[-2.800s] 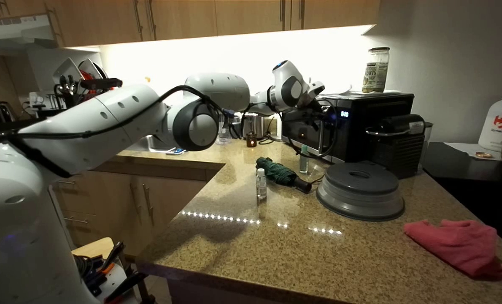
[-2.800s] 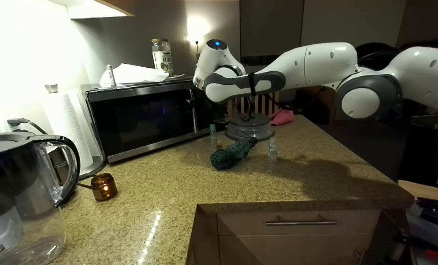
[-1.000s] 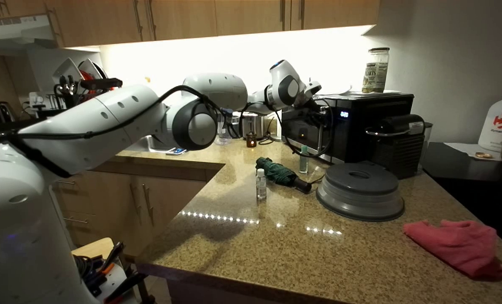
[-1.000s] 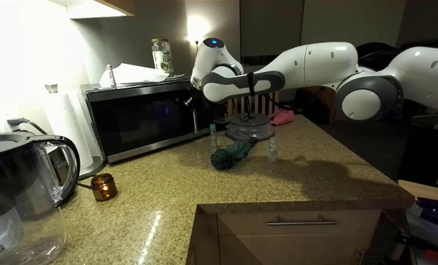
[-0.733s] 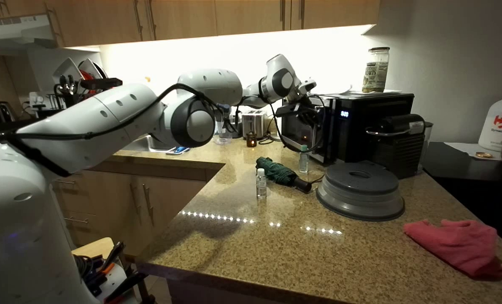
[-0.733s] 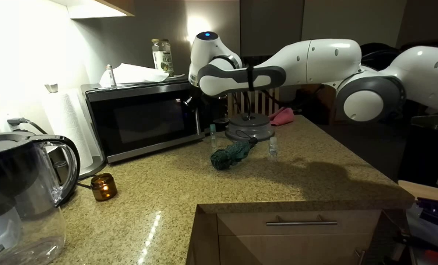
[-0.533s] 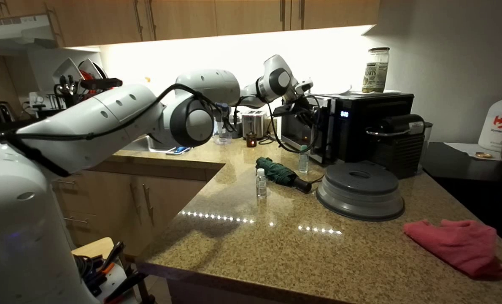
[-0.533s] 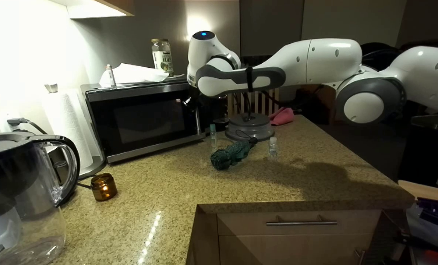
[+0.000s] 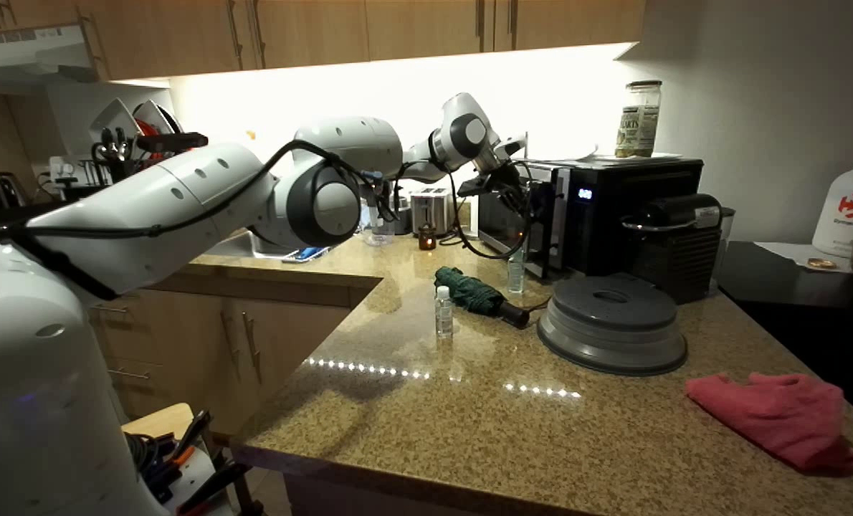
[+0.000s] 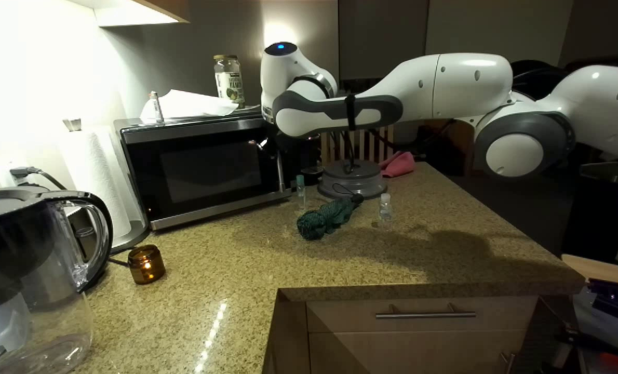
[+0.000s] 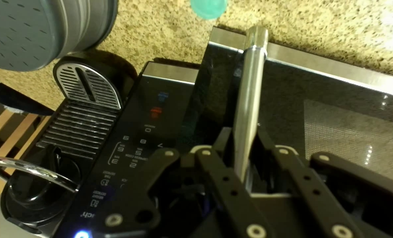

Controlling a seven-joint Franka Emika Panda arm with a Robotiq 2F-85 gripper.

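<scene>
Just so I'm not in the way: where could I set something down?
Bare counter: between white-capped bottle, pink cloth and edge; also between amber jar and green umbrella, though the ajar microwave door might swing there. Crowded: near the pincer on the handle, around green-capped bottle, umbrella and gray cover.

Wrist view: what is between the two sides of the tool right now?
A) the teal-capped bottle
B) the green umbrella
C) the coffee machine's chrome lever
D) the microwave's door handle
D: in the wrist view the silver door handle runs straight between the two sides of the tool.
</scene>
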